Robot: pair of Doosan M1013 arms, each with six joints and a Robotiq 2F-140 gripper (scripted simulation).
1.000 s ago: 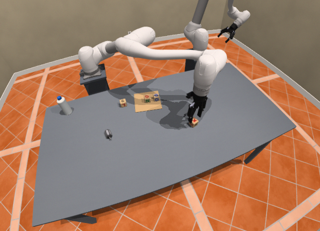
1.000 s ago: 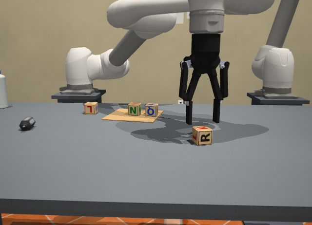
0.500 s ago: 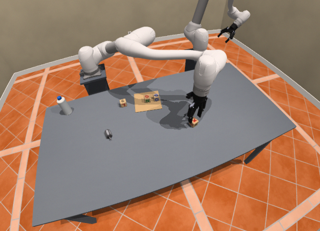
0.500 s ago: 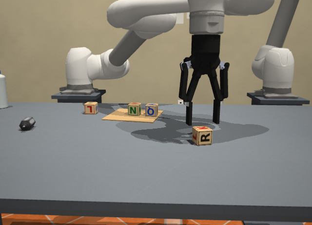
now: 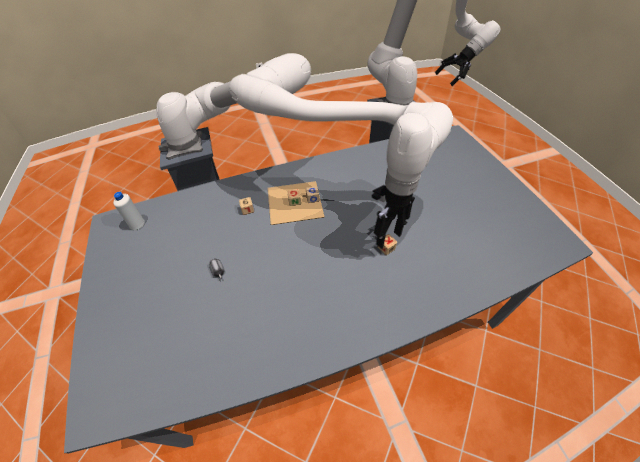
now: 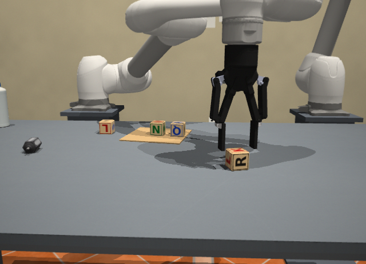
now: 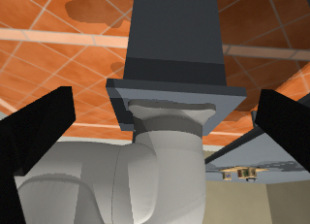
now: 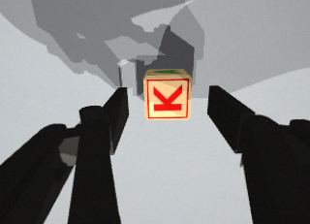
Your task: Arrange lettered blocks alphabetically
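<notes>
Right gripper (image 5: 389,238) (image 6: 237,148) (image 8: 168,93) hovered low at the K-topped block (image 5: 387,245) (image 6: 237,160) (image 8: 168,99), fingers parted, holding nothing.

That block sat on the table (image 5: 330,312) (image 6: 183,196), off the mat, just past the fingertips. Farther from them, on the tan mat (image 5: 297,215) (image 6: 150,139) (image 7: 262,170), the block with a blue Q on its side (image 5: 312,194) (image 6: 177,129) stood just beside the block with a green N on its side (image 5: 294,197) (image 6: 157,128). Beyond the mat was the block with a red L on its side (image 5: 246,205) (image 6: 106,127), then the blue-capped bottle (image 5: 130,212) (image 6: 3,107). Well apart from the right gripper, the left gripper (image 5: 446,77) (image 7: 166,105) hung off the table, fingers wide apart.
</notes>
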